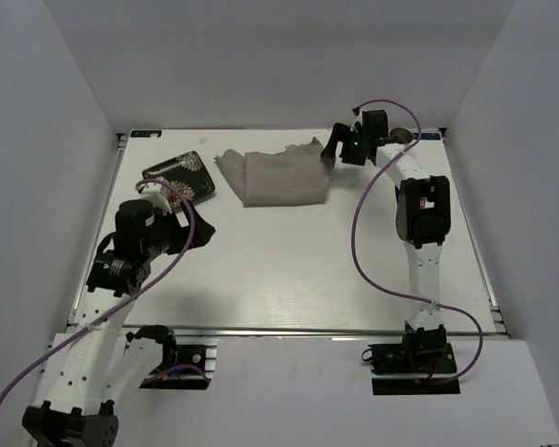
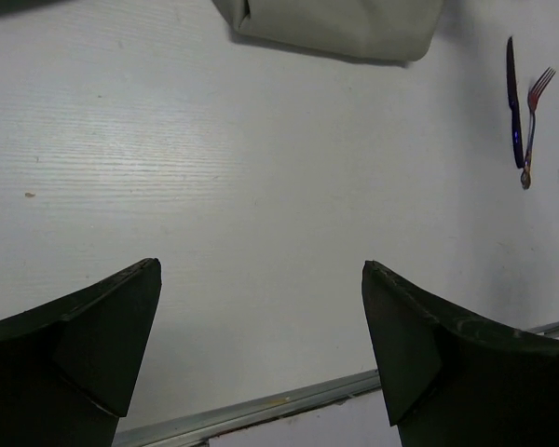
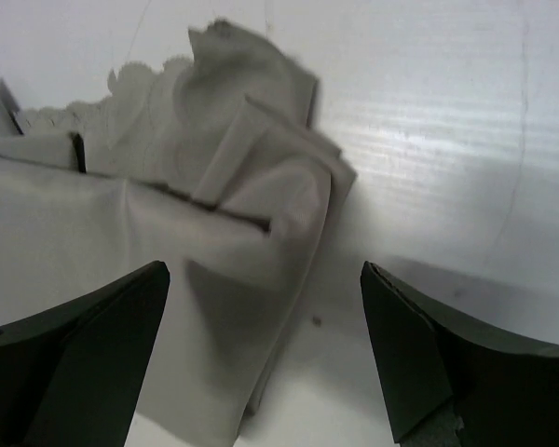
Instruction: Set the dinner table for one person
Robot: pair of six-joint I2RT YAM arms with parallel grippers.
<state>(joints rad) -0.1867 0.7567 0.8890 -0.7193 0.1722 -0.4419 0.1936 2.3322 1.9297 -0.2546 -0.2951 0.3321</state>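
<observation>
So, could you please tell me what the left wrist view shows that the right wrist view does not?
Only the left wrist view: a knife and fork lying side by side, and the metal rail. Only the right wrist view: the scalloped edge and layered folds of the grey cloth, close up. Both: that cloth, the white dinner table, and open jaws, on the left gripper and right gripper respectively.

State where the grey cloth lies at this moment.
In the top view the grey cloth lies rumpled at the far middle of the table, between the dark patterned dish on the left and the right gripper.
</observation>
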